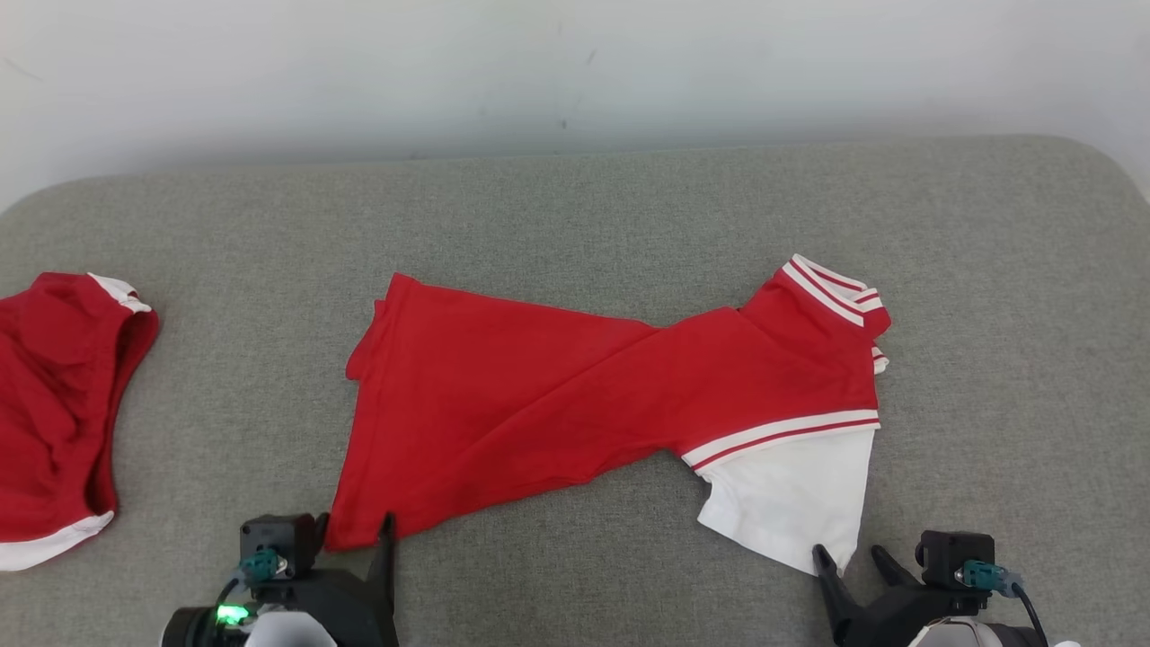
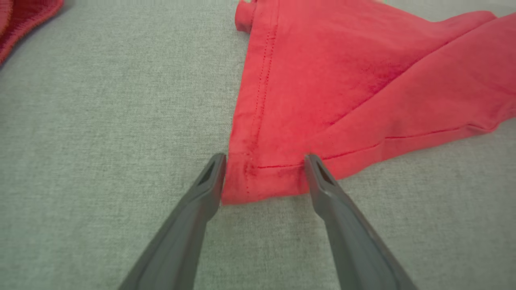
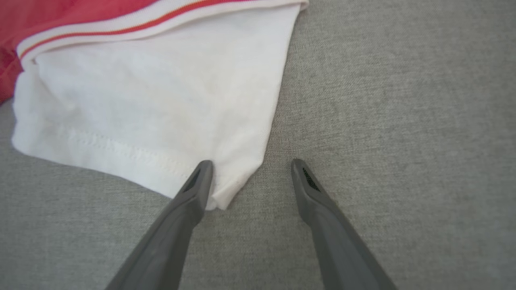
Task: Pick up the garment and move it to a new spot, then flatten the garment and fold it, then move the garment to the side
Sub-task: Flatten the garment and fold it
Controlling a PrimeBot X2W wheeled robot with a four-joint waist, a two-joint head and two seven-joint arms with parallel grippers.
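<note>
Red garment [image 1: 575,404] lies spread on the grey surface [image 1: 575,216].
Both hands gape empty: left hand [image 2: 265,161] astride the red hem corner, right hand [image 3: 252,164] at the white corner.

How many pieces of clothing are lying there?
2: a red and white shirt in the middle, and a red garment at the left edge, partly cut off.
</note>
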